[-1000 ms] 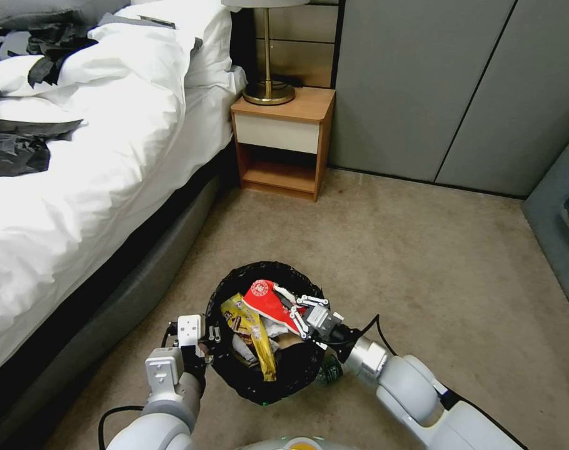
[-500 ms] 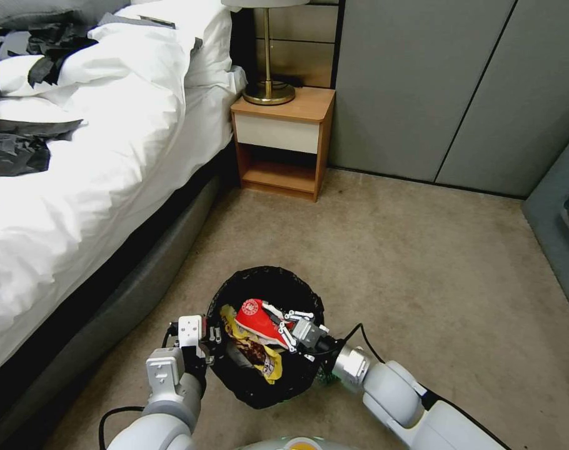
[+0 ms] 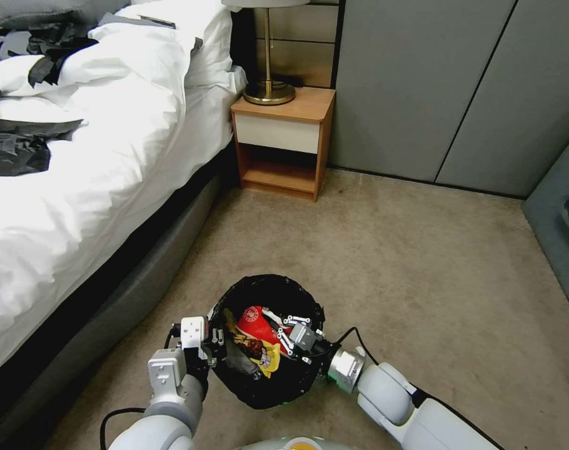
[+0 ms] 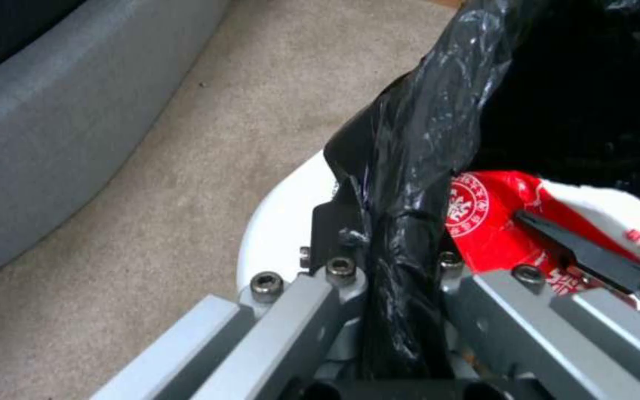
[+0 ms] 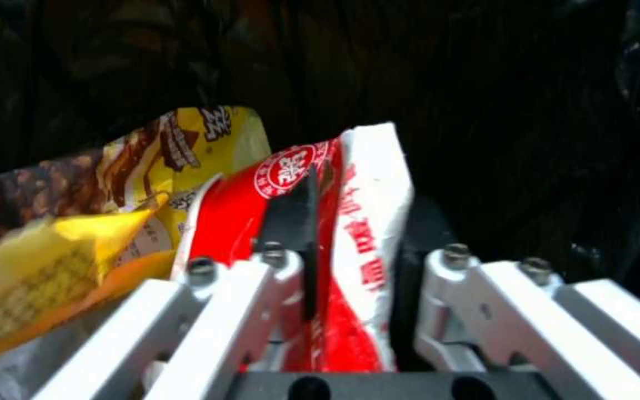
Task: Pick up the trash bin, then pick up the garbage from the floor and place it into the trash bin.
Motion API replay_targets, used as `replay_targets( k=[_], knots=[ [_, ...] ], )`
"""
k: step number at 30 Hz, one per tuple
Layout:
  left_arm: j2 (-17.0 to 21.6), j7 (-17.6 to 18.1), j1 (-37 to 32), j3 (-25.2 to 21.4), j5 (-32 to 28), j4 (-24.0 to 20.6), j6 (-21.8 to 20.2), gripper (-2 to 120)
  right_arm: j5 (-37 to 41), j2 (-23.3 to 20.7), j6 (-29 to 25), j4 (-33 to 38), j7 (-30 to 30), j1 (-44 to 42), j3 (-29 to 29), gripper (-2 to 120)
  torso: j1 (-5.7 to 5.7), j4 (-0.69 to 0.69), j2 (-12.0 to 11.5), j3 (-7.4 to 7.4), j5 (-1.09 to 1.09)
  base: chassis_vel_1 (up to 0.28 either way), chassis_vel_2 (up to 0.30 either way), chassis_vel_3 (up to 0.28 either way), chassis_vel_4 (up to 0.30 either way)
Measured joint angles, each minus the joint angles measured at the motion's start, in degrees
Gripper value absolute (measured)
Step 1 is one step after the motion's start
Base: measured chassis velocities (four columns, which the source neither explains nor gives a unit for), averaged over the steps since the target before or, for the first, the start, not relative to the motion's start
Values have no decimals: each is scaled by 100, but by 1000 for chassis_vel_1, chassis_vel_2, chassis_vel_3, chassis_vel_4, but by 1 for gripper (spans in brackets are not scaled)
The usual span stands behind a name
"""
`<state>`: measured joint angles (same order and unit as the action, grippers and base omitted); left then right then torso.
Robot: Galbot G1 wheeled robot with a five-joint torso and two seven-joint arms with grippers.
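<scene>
The red crumpled packet (image 3: 257,320) sits inside the mouth of the trash bin (image 3: 269,394), pinched between the fingers of the right end effector (image 3: 277,325), which reaches in over the bin's right rim. In the right wrist view the packet (image 5: 335,222) runs lengthwise straight out from the palm, its long axis in line with the fingers, and it lies just beside the yellow snack wrapper (image 5: 75,233) that is already in the bin. The wrapper (image 3: 259,356) lies toward the left arm's side of the packet. The left end effector (image 3: 211,340) is clamped on the bin's left rim, the black bag liner (image 4: 409,183) and the white wall (image 4: 283,222) caught between its fingers, and carries the bin above the carpet floor (image 3: 422,269). Since the packet is already inside the liner, letting go looks like all that placing it needs. The bed (image 3: 78,156) stands to the left and the nightstand (image 3: 284,140) with its lamp (image 3: 269,75) well beyond
</scene>
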<state>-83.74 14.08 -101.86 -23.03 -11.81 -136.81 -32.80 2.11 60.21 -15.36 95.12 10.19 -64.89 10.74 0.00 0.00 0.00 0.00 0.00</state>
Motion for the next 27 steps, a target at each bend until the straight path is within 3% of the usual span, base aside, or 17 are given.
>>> replay_targets(
  k=[7, 11, 15, 18, 27],
  knots=[
    [22, -2, 37, -6, -11, 31, -5, 0, 12, -170, 26, 366, -1, -172, -110, 46, 0, -1, 0, 0, 0, 0, 0, 0, 0],
    [28, 44, 54, -56, 1, 48, -12, 0, 26, -279, 47, 714, 8, -298, -242, 66, 0, 0, 0, 0, 0, 0, 0, 0, 0],
    [23, 44, 59, -48, 1, 61, -12, 0, 42, -296, 54, 858, 14, -334, -284, 73, 0, 0, 0, 0, 1, 0, 0, 0, 0],
    [12, 37, 66, -37, 12, 83, -17, 0, 49, -340, 61, 1078, 31, -426, -394, 91, 0, 0, 0, 0, 1, 0, 0, 0, 0],
    [4, 32, 51, -39, 44, 115, -19, 0, 49, -347, 36, 1587, 83, -602, -695, 100, 0, 0, 0, 0, 0, 0, 0, 0, 0]
  ],
)
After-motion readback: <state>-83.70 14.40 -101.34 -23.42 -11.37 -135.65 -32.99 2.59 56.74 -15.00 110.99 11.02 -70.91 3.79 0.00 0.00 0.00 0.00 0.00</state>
